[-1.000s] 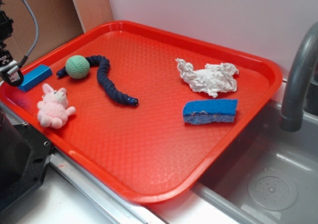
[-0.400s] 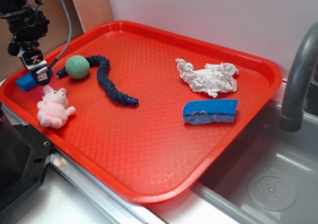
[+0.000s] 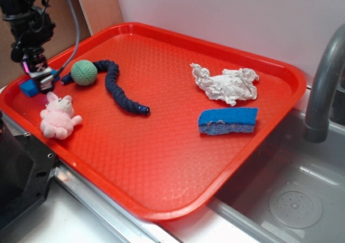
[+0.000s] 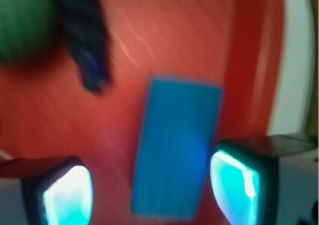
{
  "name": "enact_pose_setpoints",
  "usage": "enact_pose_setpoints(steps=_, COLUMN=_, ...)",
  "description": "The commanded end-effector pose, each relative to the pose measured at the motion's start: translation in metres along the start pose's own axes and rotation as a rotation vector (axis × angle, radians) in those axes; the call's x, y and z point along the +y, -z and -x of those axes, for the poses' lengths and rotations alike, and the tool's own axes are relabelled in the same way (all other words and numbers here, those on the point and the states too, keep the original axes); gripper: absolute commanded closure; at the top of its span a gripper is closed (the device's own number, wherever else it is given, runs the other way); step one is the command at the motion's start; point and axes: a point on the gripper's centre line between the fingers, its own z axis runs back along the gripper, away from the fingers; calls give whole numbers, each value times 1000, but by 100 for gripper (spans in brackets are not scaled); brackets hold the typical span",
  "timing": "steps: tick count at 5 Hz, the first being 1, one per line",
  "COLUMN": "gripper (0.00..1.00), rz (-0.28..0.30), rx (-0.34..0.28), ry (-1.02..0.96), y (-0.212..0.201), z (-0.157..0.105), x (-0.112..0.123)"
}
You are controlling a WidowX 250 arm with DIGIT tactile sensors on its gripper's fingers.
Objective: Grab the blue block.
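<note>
The blue block (image 4: 177, 147) lies flat on the red tray (image 4: 164, 40), near its left rim. In the exterior view its two ends show on either side of my gripper (image 3: 43, 82), which stands right over it. In the wrist view my gripper (image 4: 149, 192) is open. The block lies between the two fingers, close to the right finger (image 4: 238, 182) and apart from the left finger (image 4: 67, 197). The wrist view is blurred.
A pink plush toy (image 3: 57, 117) lies just in front of the gripper. A green ball (image 3: 84, 72) and a dark blue rope (image 3: 119, 88) lie to its right. A crumpled paper (image 3: 226, 84) and a blue sponge (image 3: 228, 120) lie far right. A sink with a grey tap (image 3: 323, 87) is to the right of the tray (image 3: 178, 162).
My gripper has swung in from the tray's left edge and now stands over the blue block, hiding most of it. The block and the other things have not moved.
</note>
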Motion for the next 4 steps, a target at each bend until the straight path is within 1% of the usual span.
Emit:
enact_pose_setpoints(steps=1, gripper=0, rz=-140, rx=-77, ry=-44, y=-22, z=3, x=7)
enact_pose_setpoints(steps=2, gripper=0, rz=-103, rx=-53, ry=-23, y=-10, z=4, x=9)
enact_pose_setpoints(steps=3, gripper=0, rz=-88, rx=-36, ry=-42, y=-2, z=9, x=16)
enact_pose_setpoints(steps=4, gripper=0, rz=-52, rx=-36, ry=-45, y=9, z=12, x=21)
